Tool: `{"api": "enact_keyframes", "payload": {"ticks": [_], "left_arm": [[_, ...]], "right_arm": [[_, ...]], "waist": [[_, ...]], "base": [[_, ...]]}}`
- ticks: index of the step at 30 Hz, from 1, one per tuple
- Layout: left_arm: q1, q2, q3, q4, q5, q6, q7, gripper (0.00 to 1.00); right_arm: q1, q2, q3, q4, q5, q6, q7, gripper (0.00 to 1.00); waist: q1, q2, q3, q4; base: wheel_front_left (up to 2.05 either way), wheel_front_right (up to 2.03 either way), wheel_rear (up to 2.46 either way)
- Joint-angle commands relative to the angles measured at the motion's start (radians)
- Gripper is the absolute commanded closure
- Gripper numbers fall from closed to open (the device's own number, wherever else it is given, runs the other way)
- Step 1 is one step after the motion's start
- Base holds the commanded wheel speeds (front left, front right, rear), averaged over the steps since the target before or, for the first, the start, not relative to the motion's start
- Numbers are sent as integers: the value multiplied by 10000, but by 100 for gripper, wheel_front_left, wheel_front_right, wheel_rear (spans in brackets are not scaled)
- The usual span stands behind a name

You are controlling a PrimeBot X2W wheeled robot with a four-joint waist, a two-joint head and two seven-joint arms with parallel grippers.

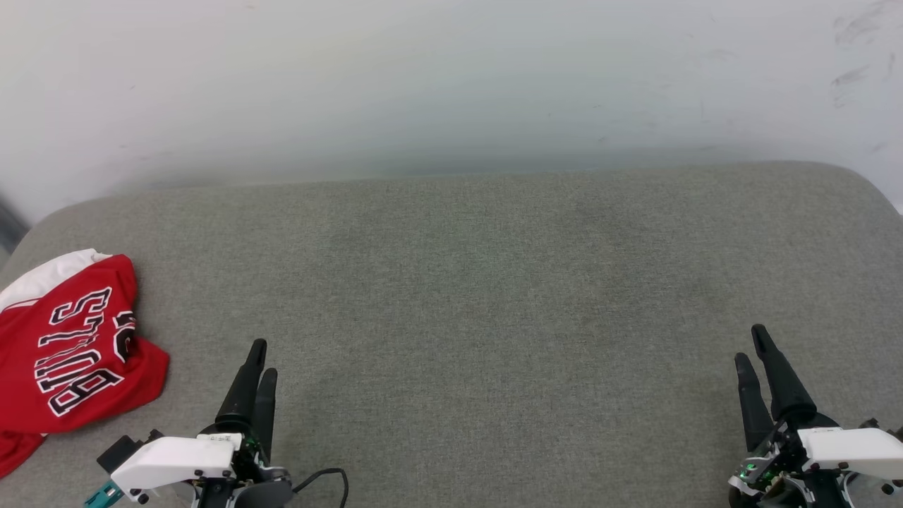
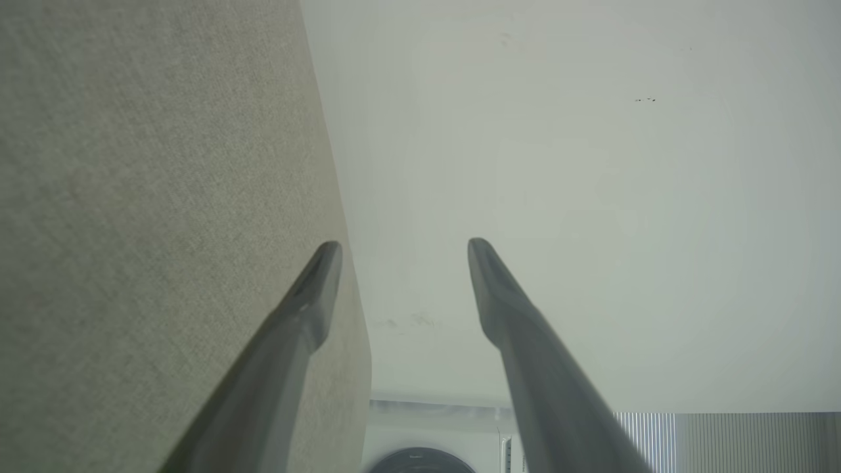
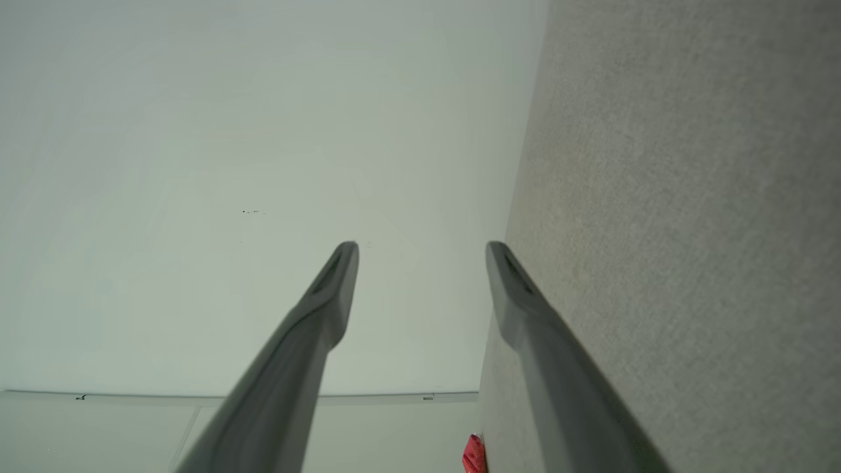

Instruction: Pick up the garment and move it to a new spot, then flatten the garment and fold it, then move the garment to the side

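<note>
As I stood watching, the red basketball jersey with white panels and black, white-outlined "BULLS" lettering [image 1: 67, 346] lay in a loose heap at the far left of the broad grey woven-fabric cushion [image 1: 494, 282]. Its lettering faced up and ran sideways, a white panel lay along its far edge, and part of it was cut off by the left border of the head view.

Near it to the right, but clear of the cloth, the left gripper [image 1: 264, 358] hovered over the near edge of the cushion. Its two long dark fingers pointed away toward the pale white wall [image 1: 451, 77]. Seen edge on from the head, they looked almost overlapped. The left wrist view showed the left gripper [image 2: 402, 246] spread wide with nothing between its fingers, one over the grey fabric and the other against the wall. A thin black cable [image 1: 331, 476] looped beside its white wrist housing [image 1: 173, 458].

Well apart, at the near right of the cushion, the right gripper [image 1: 749, 343] pointed the same way. In its own wrist view the right gripper [image 3: 422, 246] likewise stood wide apart and held nothing. A small scrap of the red jersey [image 3: 474, 454] showed far off at that view's bottom edge, beside the cushion's rim.
</note>
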Motion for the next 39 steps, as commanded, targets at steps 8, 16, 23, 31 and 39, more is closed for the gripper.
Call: {"api": "enact_keyframes", "payload": {"ticks": [8,16,23,31,39], "left_arm": [[-220,125,-463,-502,654,-2,-473,0],[-205,145,-574,-906,2205,-2,-817,0],[-157,135,-517,-1373,4243,-2,-1093,0],[-54,201,-626,-1671,6441,-2,-1391,0],[40,229,-803,-1738,7984,-3,-1664,0]], "right_arm": [[-9,-210,325,-547,-814,2,-494,0],[-8,-484,600,-759,-2868,3,-859,0],[-78,-521,758,-913,-4957,3,-1025,0],[-128,-475,755,-1270,-7281,3,-1119,0],[-66,-441,767,-1544,-8945,3,-1226,0]], "waist": [[0,0,-15,11],[0,0,-24,32],[0,0,-13,34],[0,0,-17,48],[0,0,-31,84]], "base": [[0,0,0],[0,0,0],[0,0,0],[0,0,0],[0,0,0]]}}
